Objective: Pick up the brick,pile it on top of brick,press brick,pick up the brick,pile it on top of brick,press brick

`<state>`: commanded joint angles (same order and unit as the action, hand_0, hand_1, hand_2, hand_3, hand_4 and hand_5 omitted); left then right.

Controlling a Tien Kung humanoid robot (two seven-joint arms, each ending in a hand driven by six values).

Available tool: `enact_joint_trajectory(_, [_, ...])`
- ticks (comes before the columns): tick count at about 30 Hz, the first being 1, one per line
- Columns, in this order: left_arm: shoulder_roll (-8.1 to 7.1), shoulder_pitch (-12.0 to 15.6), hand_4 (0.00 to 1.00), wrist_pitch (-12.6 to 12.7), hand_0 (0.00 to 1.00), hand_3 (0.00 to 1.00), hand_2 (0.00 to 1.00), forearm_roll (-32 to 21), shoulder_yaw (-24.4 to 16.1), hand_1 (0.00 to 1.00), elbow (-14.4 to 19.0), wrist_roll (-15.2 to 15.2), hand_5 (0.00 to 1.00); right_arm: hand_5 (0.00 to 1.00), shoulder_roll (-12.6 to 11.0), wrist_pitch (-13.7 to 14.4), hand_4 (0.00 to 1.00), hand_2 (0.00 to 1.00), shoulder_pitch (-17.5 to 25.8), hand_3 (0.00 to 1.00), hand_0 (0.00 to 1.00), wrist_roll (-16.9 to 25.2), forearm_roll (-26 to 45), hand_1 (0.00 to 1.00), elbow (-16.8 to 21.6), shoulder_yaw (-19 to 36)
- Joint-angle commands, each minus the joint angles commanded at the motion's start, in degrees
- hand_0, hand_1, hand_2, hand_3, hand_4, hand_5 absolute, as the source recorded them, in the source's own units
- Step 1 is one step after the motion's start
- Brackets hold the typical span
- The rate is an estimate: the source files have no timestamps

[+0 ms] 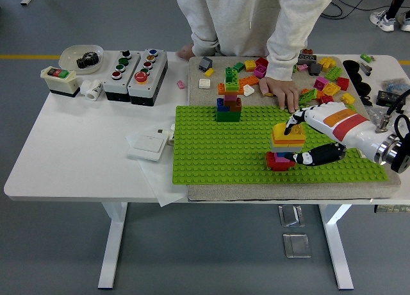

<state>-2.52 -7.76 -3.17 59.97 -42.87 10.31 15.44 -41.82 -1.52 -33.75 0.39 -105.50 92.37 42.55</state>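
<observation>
A yellow brick (287,132) tops a small stack (284,148) on the green baseplate (218,154), near its middle. The right hand (306,136) grasps it, one finger (295,120) on the top, thumb low at the stack's base. At 10 o'clock stands a taller tower (229,96). At 12 o'clock a person's hand (281,91) rests among loose bricks (327,83)

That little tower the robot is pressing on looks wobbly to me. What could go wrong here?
The right hand presses the yellow brick atop a narrow brick stack; an off-centre push might tip it or pop bricks off the green baseplate. The person's hand rests close behind, so a slip could bump it.
</observation>
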Motion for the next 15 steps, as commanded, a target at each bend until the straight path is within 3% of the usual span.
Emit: enact_joint_trajectory(15, [-0.02, -0.14, 0.582, 0.02, 0.784, 0.557, 0.640, -0.25, 0.11, 0.726, 0.00, -0.07, 0.601, 0.502, 0.01, -0.63, 0.815, 0.704, -0.11, 0.590, 0.620, -0.44, -0.39, 0.643, 0.02, -0.32])
